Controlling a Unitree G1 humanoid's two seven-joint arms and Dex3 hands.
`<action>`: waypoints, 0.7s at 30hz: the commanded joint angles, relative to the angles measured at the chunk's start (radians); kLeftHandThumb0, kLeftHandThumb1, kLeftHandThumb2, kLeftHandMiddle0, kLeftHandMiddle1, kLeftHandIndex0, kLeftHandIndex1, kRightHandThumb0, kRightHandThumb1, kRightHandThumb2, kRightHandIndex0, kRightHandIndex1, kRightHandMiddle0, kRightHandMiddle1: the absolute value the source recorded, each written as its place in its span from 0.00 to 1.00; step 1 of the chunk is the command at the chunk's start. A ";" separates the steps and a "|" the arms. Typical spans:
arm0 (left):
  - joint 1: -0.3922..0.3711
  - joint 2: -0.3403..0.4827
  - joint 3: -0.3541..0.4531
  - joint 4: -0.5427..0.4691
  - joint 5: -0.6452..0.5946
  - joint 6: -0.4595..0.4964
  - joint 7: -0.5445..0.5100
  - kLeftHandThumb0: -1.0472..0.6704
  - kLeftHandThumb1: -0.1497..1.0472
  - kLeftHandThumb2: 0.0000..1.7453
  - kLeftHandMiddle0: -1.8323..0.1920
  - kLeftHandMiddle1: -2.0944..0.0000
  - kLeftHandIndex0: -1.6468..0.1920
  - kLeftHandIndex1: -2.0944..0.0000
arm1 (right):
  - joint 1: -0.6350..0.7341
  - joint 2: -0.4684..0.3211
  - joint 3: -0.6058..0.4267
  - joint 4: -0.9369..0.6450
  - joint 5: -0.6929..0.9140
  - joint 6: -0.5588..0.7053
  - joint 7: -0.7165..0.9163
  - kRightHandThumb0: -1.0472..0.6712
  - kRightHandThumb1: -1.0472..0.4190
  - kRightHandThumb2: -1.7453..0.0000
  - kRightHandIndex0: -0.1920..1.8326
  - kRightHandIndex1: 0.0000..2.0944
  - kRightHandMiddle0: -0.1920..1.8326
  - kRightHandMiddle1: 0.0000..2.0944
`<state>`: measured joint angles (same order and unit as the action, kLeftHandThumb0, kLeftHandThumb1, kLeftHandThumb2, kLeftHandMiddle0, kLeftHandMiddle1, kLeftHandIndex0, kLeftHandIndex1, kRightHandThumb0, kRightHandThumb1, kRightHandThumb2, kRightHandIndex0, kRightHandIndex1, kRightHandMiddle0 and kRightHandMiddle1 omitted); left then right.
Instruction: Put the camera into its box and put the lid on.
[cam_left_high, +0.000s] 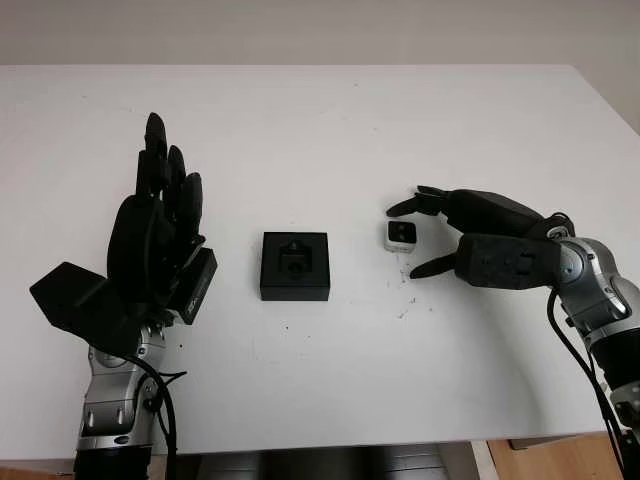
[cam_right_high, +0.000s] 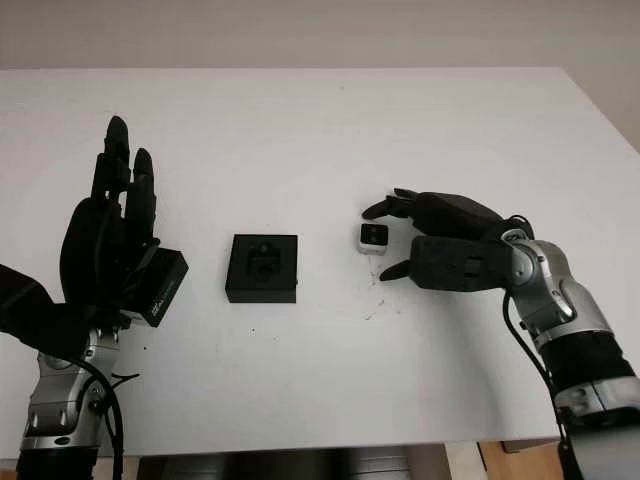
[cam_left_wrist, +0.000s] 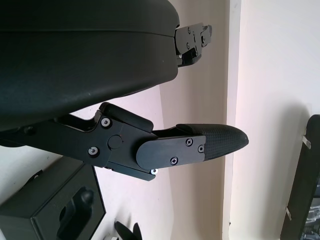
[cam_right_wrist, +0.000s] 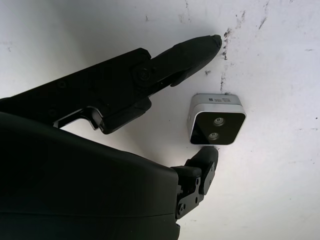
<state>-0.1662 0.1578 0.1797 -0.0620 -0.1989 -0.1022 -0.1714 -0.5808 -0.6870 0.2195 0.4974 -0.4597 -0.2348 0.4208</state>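
A small white camera (cam_left_high: 400, 236) with a black face lies on the white table, right of centre. My right hand (cam_left_high: 404, 242) is open and straddles it, one finger (cam_right_wrist: 204, 162) close to its dark front and the thumb (cam_right_wrist: 192, 47) a little apart on the other side. The black square box (cam_left_high: 295, 265) stands open in the middle of the table, showing its moulded insert. My left hand (cam_left_high: 160, 215) is open and raised upright, left of the box and apart from it. The box (cam_left_wrist: 50, 210) appears beyond the left thumb (cam_left_wrist: 200, 147) in the left wrist view.
The white table (cam_left_high: 330, 130) reaches far back and to the right edge. Faint dark scuff marks (cam_left_high: 405, 308) lie just in front of the camera. Floor shows past the table's near right corner.
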 joint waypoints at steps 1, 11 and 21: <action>0.005 0.005 0.001 -0.009 -0.002 -0.013 -0.007 0.19 1.00 0.29 1.00 1.00 1.00 1.00 | 0.041 0.012 0.005 0.009 -0.008 -0.002 -0.028 0.19 0.11 0.97 0.09 0.02 0.19 0.09; 0.002 0.003 0.000 -0.008 0.003 -0.010 -0.001 0.19 1.00 0.29 1.00 1.00 1.00 1.00 | 0.080 0.044 -0.019 0.006 -0.001 -0.022 -0.186 0.27 0.09 0.97 0.22 0.04 0.26 0.43; 0.005 0.002 -0.001 -0.015 0.000 -0.005 0.000 0.18 1.00 0.29 1.00 1.00 1.00 1.00 | 0.093 0.057 -0.011 0.056 -0.013 -0.096 -0.286 0.32 0.07 0.97 0.28 0.05 0.29 0.59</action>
<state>-0.1662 0.1578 0.1798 -0.0620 -0.1990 -0.1023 -0.1708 -0.5156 -0.6428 0.1974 0.5363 -0.4676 -0.3150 0.1361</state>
